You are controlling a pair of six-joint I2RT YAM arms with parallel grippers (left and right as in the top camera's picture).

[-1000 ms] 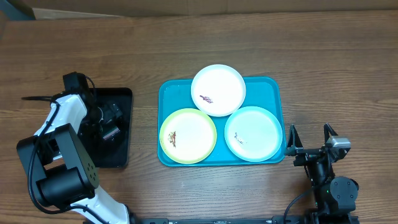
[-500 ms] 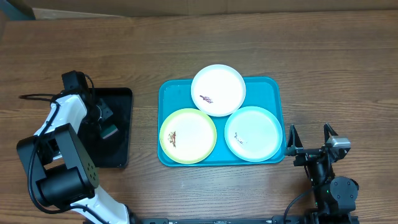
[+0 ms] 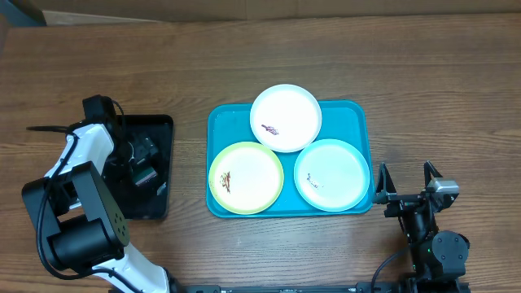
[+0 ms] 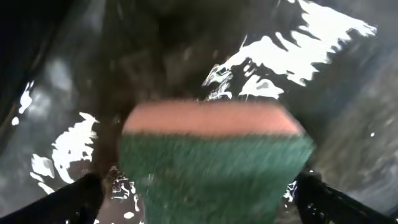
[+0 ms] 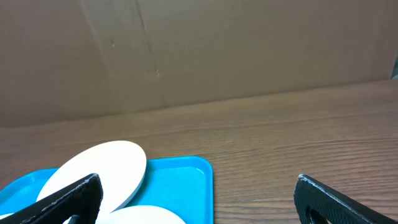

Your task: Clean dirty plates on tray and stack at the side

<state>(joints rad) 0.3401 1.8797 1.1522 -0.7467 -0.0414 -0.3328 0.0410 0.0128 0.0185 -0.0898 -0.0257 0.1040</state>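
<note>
The left pincer (image 4: 199, 186) is standing with its fingers spread wide, one at each lower corner of the left wrist view. A sponge (image 4: 211, 162) with a green scrubbing face and a pinkish back is sitting between them. The blur is hiding whether the fingers are touching its sides. Wet, shiny black plastic is showing behind the sponge. From overhead, this pincer (image 3: 145, 163) is hanging over a small black tray (image 3: 155, 203), which is lying near the left edge of the table (image 3: 260, 49).

The right pincer (image 3: 403, 168) is also gaping wide and holding nothing. It is hovering high by the near edge of the table, just beside the near right corner of the blue tray (image 3: 358, 110).

The blue tray is lying in the middle of the table, well apart from the black one, and is carrying all three plates. The white plate (image 3: 286, 118) is sitting at the middle of the tray's far edge, reaching over the rim and overlapping the other two. The yellow-green plate (image 3: 247, 177) is filling the near left corner. The pale mint plate (image 3: 332, 174) is filling the near right corner. Each is showing a small dark smear.

The right wrist view is looking past its own fingers at the white plate (image 5: 93, 171) and the tray's corner (image 5: 196, 171).
</note>
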